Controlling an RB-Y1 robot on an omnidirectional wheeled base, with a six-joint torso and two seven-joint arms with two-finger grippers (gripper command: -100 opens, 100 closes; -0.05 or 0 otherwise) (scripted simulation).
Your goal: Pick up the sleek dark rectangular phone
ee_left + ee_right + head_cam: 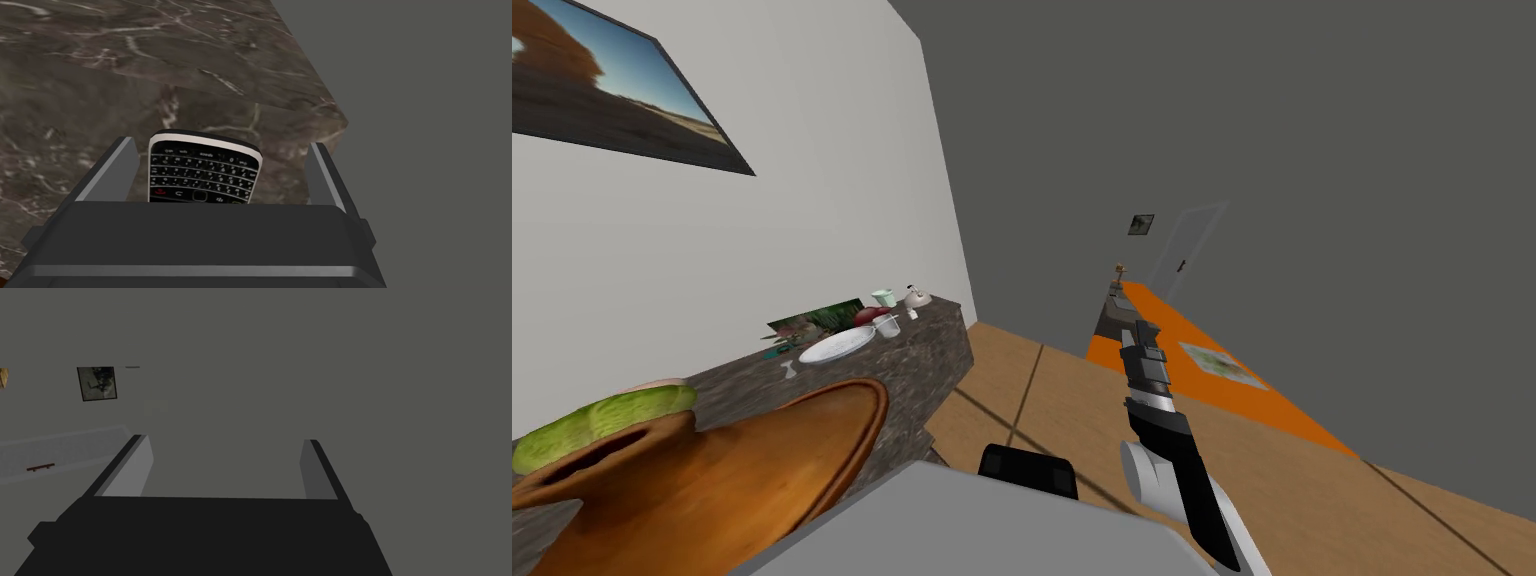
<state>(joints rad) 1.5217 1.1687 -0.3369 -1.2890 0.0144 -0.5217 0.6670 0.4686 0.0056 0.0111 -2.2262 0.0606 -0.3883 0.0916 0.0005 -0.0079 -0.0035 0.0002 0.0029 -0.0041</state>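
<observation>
Dark marble counter [150, 50] under my left tool [221, 144], whose 2 fingers [122, 160] sit spread either side of the black keypad phone [202, 172]. Right tool [226, 439] hangs released too.

Black keypad phone [202, 172] with a pale rim, between the left hand's [221, 145] spread fingers, against a dark marbled surface [75, 125].

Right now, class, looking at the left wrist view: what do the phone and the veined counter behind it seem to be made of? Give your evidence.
Phone: black keypad face with white-lettered keys and a pale, silvery rim. It is likely plastic with metal-look trim, though the look leaves that open. Counter: dark brown stone, marble-like, judging by its pale branching veins. The finish looks smooth.
</observation>
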